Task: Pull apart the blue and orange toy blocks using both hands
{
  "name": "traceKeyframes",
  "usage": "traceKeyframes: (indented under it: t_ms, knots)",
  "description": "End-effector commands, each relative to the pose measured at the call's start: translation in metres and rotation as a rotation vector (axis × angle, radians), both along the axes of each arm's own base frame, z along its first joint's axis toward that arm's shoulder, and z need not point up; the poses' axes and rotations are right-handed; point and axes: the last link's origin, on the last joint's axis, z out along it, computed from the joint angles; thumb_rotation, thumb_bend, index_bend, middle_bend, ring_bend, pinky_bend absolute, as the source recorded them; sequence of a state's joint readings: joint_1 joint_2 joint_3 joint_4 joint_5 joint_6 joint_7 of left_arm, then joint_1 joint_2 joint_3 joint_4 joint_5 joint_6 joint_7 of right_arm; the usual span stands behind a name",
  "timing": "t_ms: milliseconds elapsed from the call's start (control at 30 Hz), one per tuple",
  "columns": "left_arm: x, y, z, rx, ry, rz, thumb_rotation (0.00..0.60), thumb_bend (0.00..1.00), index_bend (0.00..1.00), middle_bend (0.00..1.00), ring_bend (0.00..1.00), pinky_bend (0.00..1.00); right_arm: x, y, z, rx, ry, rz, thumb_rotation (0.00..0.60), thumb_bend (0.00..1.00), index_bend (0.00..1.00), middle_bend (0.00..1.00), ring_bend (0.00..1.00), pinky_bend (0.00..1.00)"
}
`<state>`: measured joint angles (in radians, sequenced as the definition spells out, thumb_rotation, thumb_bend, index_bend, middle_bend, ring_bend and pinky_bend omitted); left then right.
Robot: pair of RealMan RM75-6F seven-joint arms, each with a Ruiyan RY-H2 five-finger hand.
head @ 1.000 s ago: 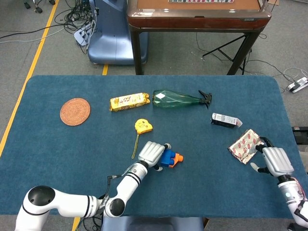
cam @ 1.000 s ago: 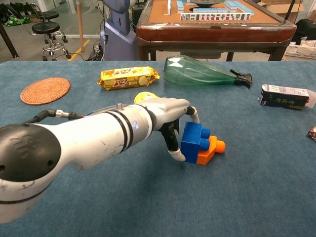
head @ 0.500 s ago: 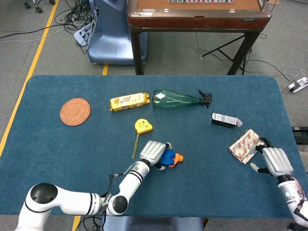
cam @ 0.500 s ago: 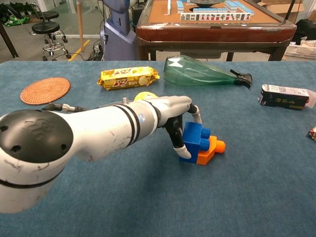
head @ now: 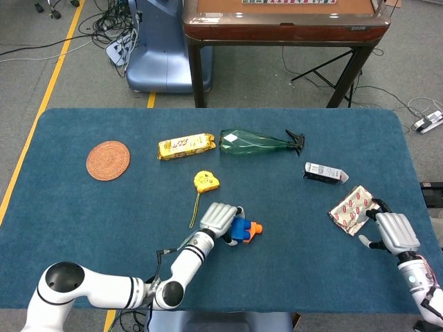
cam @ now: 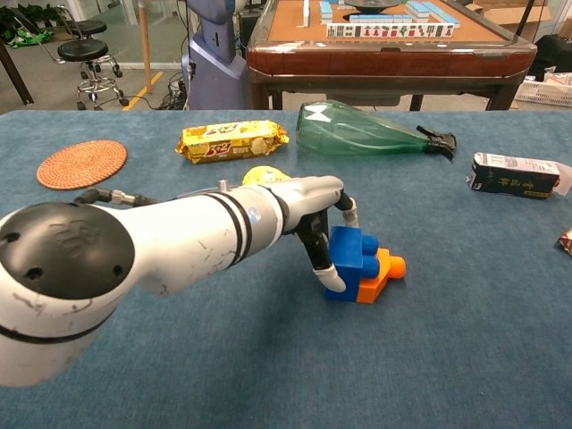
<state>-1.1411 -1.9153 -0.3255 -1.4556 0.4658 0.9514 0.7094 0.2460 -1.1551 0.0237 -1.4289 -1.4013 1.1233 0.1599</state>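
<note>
The blue block and the orange block are joined and lie on the blue tablecloth just below the table's middle. The orange one sticks out on the right side. My left hand grips the blue block from its left, with one finger against its back face and another against its front face. My right hand shows only in the head view, at the table's far right edge. Its fingers are apart and hold nothing, well away from the blocks.
A yellow tape measure lies just behind my left hand. Further back are a yellow snack packet and a green bottle on its side. A small carton and a foil packet lie near my right hand. A woven coaster sits far left.
My left hand has settled a little tighter around the blue block, and the joined blocks have shifted slightly. The right hand has barely moved.
</note>
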Motion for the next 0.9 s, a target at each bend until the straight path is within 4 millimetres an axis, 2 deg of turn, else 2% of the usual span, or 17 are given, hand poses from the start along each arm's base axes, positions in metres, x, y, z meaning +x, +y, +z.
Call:
traceKeyframes:
  t_ms: [33,333,567,733,900]
  knots:
    - [-0.002,0.0,0.0,-0.006,-0.014,0.02,0.6,0.15,0.49,1.0,1.0,1.0,0.0,0.0,0.0,0.001,0.0,0.001,0.6,0.21,0.48,0.41,0.4,0.51]
    - [-0.007,0.0,0.006,-0.012,-0.134,0.109,0.6,0.22,0.52,1.0,1.0,1.0,0.004,-0.003,-0.002,0.0,-0.007,0.013,0.6,0.21,0.48,0.41,0.4,0.51]
    - [-0.015,0.0,0.016,0.017,-0.207,0.132,0.6,0.26,0.53,1.0,1.0,1.0,0.016,-0.011,-0.002,-0.003,-0.015,0.053,0.6,0.21,0.48,0.41,0.4,0.51]
    - [-0.022,-0.001,0.026,0.043,-0.243,0.148,0.6,0.27,0.54,1.0,1.0,1.0,0.036,-0.023,-0.001,-0.007,-0.035,0.107,0.6,0.21,0.48,0.43,0.42,0.57]
    - [-0.029,-0.002,0.037,0.067,-0.254,0.161,0.6,0.28,0.54,1.0,1.0,1.0,0.066,-0.041,-0.002,0.011,-0.046,0.168,0.6,0.2,0.48,0.51,0.57,0.7]
